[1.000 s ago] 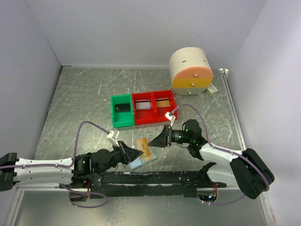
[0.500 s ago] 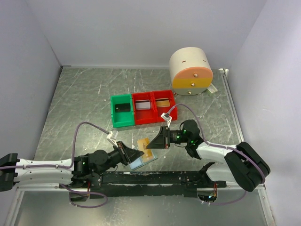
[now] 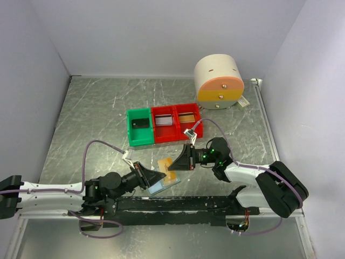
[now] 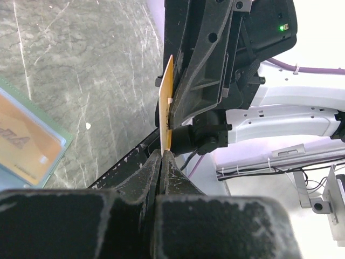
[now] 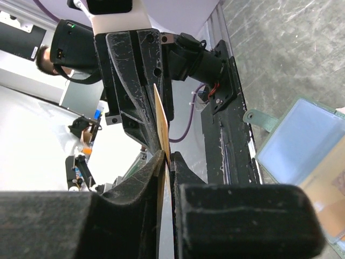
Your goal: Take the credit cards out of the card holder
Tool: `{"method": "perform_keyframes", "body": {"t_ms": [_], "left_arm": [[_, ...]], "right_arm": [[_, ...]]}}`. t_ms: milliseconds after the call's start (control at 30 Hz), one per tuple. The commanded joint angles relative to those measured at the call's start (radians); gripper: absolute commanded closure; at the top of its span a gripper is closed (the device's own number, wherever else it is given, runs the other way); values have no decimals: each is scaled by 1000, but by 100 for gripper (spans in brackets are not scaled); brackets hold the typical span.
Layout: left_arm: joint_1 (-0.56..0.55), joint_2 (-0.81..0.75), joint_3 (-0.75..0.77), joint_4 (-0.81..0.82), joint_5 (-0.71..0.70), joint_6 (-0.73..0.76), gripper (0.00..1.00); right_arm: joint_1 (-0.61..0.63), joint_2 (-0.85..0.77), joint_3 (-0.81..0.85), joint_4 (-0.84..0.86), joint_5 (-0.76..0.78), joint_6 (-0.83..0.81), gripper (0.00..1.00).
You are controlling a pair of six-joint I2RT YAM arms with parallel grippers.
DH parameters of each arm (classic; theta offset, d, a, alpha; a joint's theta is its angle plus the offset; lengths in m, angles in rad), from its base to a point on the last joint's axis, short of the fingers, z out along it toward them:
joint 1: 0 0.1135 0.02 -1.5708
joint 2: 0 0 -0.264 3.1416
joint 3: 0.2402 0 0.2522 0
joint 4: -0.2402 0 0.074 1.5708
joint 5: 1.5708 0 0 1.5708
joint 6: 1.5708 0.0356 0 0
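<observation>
An orange credit card (image 3: 166, 164) sits roughly flat between both grippers, just above the card holder (image 3: 157, 189). My left gripper (image 4: 162, 154) is shut on the near end of that card (image 4: 166, 108). From the other side my right gripper (image 5: 168, 156) is closing its jaws around the same card (image 5: 160, 121). The pale blue card holder (image 5: 304, 140) lies flat on the table below. Another tan card (image 4: 24, 141) shows inside one of the holder's pockets. In the top view my left gripper (image 3: 160, 176) and my right gripper (image 3: 173, 164) point at each other, fingertips almost meeting.
A green bin (image 3: 140, 128) and two red bins (image 3: 178, 122) stand in a row behind the grippers, with small items inside. A round cream drawer unit (image 3: 218, 82) sits at the back right. The black base rail (image 3: 178, 204) runs along the near edge.
My right gripper has moved a little left onto the card and its jaws are closing on it. The left gripper has kept its grip and barely moved.
</observation>
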State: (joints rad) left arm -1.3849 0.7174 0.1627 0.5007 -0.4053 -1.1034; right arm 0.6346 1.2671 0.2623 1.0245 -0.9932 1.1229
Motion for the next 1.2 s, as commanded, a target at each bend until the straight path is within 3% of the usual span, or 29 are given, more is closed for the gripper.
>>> {"method": "perform_keyframes", "body": {"t_ms": [0, 67, 133, 200, 267, 367, 500, 667, 833, 967, 1167], "left_arm": [[-4, 9, -30, 71, -4, 10, 93], [-5, 12, -33, 73, -5, 7, 93], [-5, 14, -35, 70, -6, 5, 93], [-4, 11, -32, 44, -14, -5, 87], [-5, 0, -19, -23, -30, -30, 73], [-5, -30, 24, -223, -71, -99, 39], [-4, -42, 97, -514, -127, -194, 22], [-1, -23, 180, -714, -161, -233, 17], [34, 15, 269, -839, -148, -215, 14], [130, 32, 309, -870, -75, -155, 13], [359, 80, 374, -880, 139, -3, 13]], "right_arm": [[8, 4, 8, 59, -34, 17, 91], [12, 2, 10, 61, -37, 18, 91], [12, -5, 10, 51, -28, 15, 100], [12, -24, 18, -2, -13, -16, 100], [1, -65, 34, -116, 14, -83, 100], [-49, -182, 103, -455, 116, -291, 100], [-120, -253, 235, -880, 399, -552, 100], [-235, -153, 361, -1067, 498, -668, 100], [-310, -72, 428, -1085, 492, -685, 100], [-322, -23, 487, -1080, 496, -682, 100], [-323, -3, 518, -1003, 455, -647, 100]]}}
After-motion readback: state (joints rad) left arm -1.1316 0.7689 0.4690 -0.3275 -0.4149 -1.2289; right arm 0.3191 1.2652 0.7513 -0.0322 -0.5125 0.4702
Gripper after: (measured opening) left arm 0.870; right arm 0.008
